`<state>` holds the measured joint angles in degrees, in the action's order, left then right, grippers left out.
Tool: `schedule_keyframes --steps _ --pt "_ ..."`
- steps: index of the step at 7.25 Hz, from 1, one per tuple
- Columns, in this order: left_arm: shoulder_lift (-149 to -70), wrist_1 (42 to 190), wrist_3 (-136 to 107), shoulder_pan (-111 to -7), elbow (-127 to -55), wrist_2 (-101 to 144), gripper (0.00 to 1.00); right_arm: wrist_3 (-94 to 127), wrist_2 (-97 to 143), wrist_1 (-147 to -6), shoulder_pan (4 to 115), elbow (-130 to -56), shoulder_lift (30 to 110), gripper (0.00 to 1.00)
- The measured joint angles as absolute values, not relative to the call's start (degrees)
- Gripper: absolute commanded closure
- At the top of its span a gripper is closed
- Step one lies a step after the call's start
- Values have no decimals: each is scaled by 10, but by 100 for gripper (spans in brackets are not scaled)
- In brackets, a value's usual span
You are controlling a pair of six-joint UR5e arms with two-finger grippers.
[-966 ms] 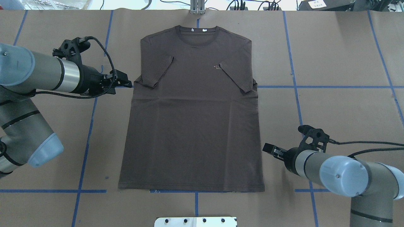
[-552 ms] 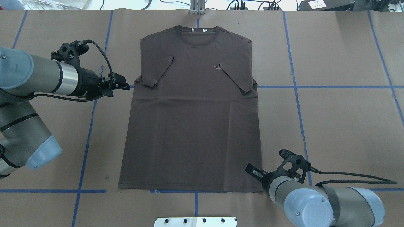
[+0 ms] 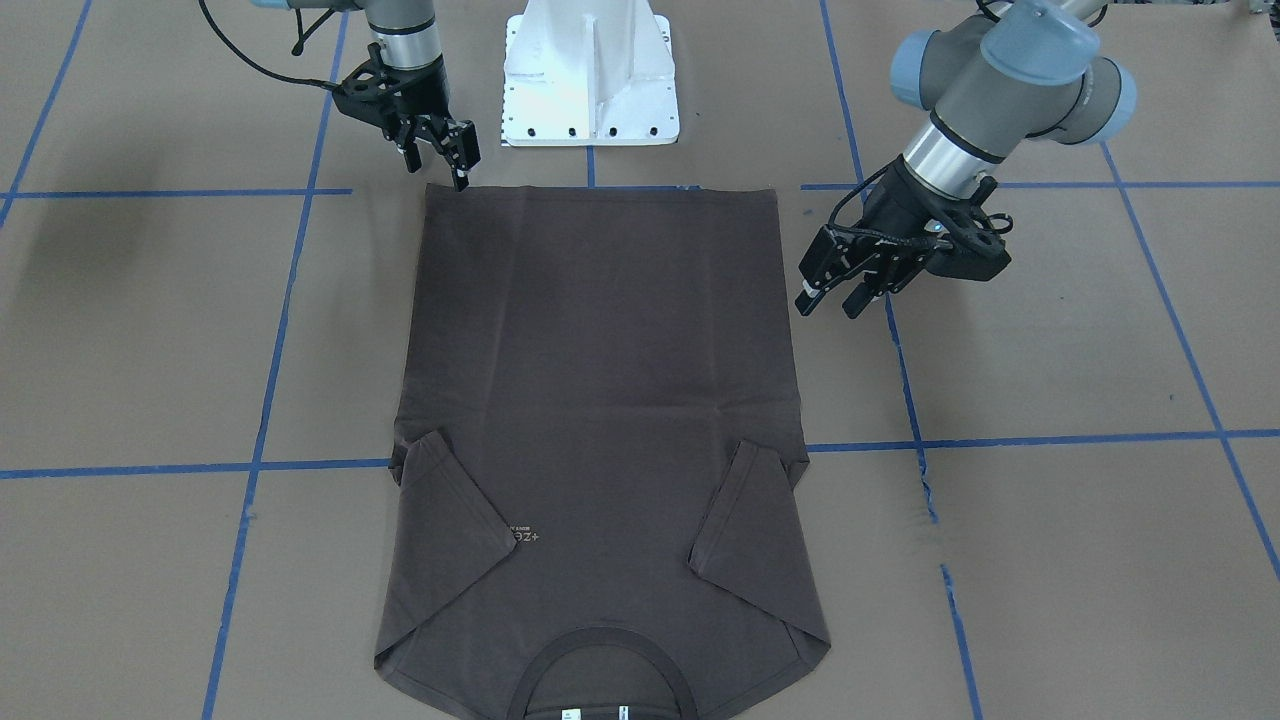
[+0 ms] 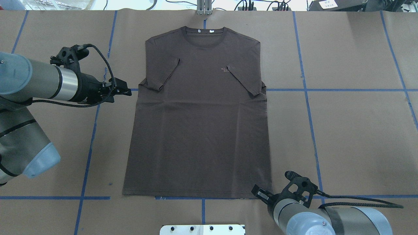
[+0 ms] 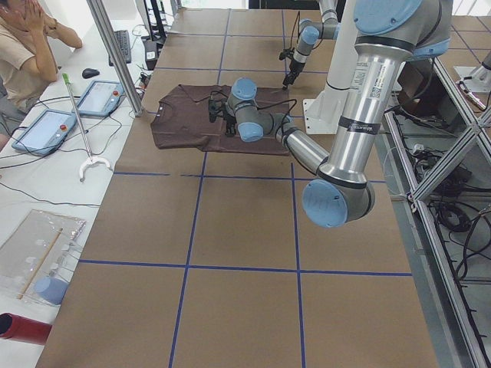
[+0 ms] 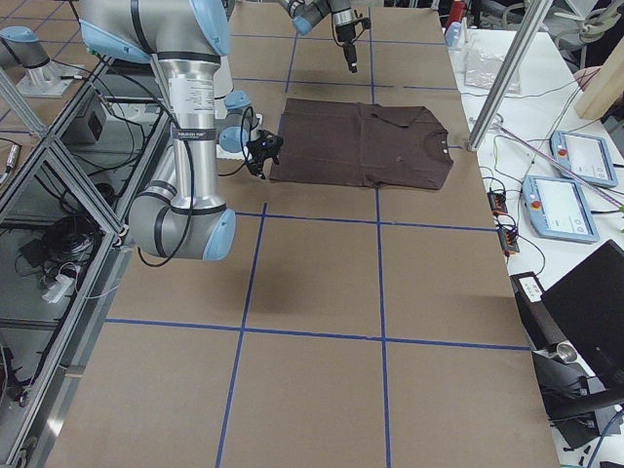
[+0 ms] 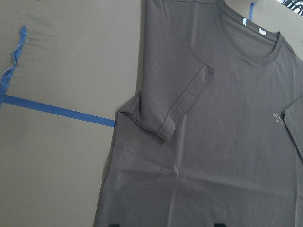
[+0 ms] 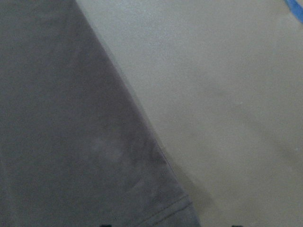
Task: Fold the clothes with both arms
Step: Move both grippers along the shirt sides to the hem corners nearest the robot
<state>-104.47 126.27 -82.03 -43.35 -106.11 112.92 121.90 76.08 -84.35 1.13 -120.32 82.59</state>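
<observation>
One T-shirt, two grippers, apparently open

Brown paper-covered table, blue tape grid lines. White bolted pedestal at near edge, centre. Two blue-framed tablets beyond far edge, seated person beside them.

Left gripper jaws apart, tilted down, hovering just beside shirt side edge. Right gripper jaws apart, low at shirt's hem corner.

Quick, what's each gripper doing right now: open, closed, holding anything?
Left gripper: open, empty, beside the T-shirt.
Right gripper: open, empty, at the T-shirt's hem corner.
</observation>
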Motion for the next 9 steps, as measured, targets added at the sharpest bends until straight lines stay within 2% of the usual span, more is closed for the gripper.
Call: schedule_keyframes --steps 3,4,6,8,9 --pt "-1039 1264 -820 -433 -1063 1129 26 1219 761 -879 9 -1201 819 40" --pt "-1039 1264 -820 -433 -1063 1129 26 1219 761 -884 8 -1200 818 50" --pt "-1035 1263 -820 -434 -1065 1129 23 1220 761 -886 6 -1196 818 100" --pt "-1026 1262 -820 -434 -1072 1129 23 1217 761 -886 6 -1192 818 100" --pt "-1021 1262 -820 -434 -1076 1129 16 1216 762 -886 6 -1193 817 100"
